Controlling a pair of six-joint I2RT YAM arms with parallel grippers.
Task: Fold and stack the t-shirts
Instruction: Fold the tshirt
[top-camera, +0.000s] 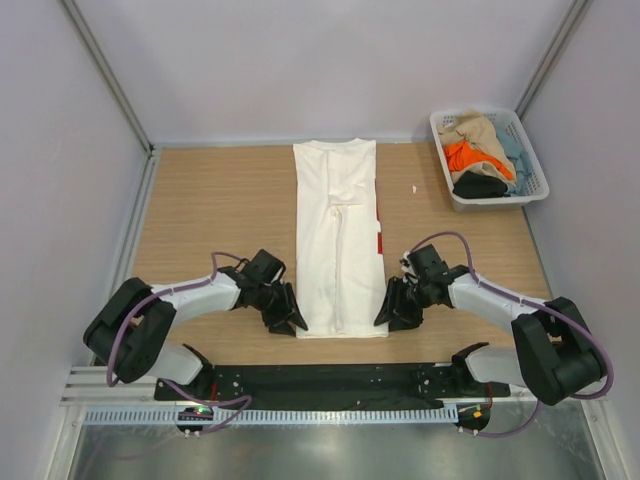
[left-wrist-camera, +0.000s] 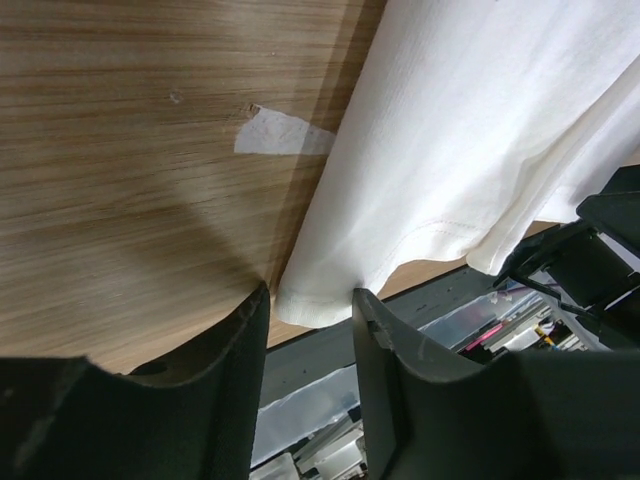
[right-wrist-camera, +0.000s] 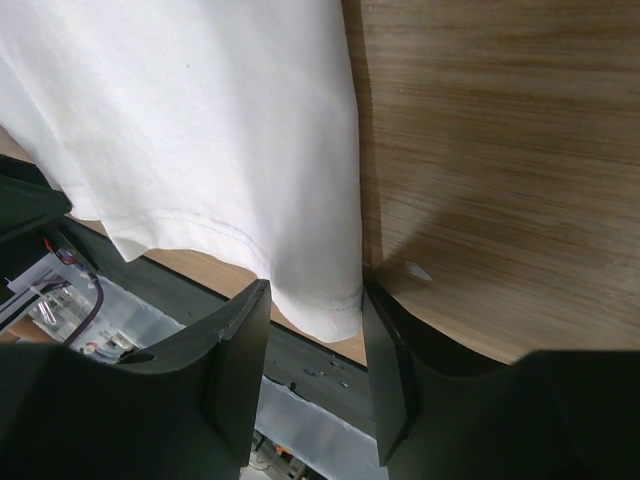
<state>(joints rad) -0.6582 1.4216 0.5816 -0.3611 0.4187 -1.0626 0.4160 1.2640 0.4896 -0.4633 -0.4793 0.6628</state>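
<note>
A white t-shirt (top-camera: 338, 240) lies folded into a long narrow strip down the middle of the table, and a bit of red print (top-camera: 379, 240) shows at its right edge. My left gripper (top-camera: 290, 318) sits at the strip's near left corner. In the left wrist view the left gripper (left-wrist-camera: 310, 295) is open, with the hem corner of the shirt (left-wrist-camera: 480, 150) between its fingertips. My right gripper (top-camera: 390, 312) sits at the near right corner. The right wrist view shows the right gripper (right-wrist-camera: 315, 290) open astride the hem corner of the shirt (right-wrist-camera: 200, 120).
A white lattice basket (top-camera: 537, 185) at the back right holds tan (top-camera: 478, 130), orange (top-camera: 465, 157), pale blue (top-camera: 511, 150) and black (top-camera: 480, 186) t-shirts. A scrap of tape (left-wrist-camera: 285, 135) sticks to the wood left of the strip. The black base rail (top-camera: 320, 380) runs along the near edge.
</note>
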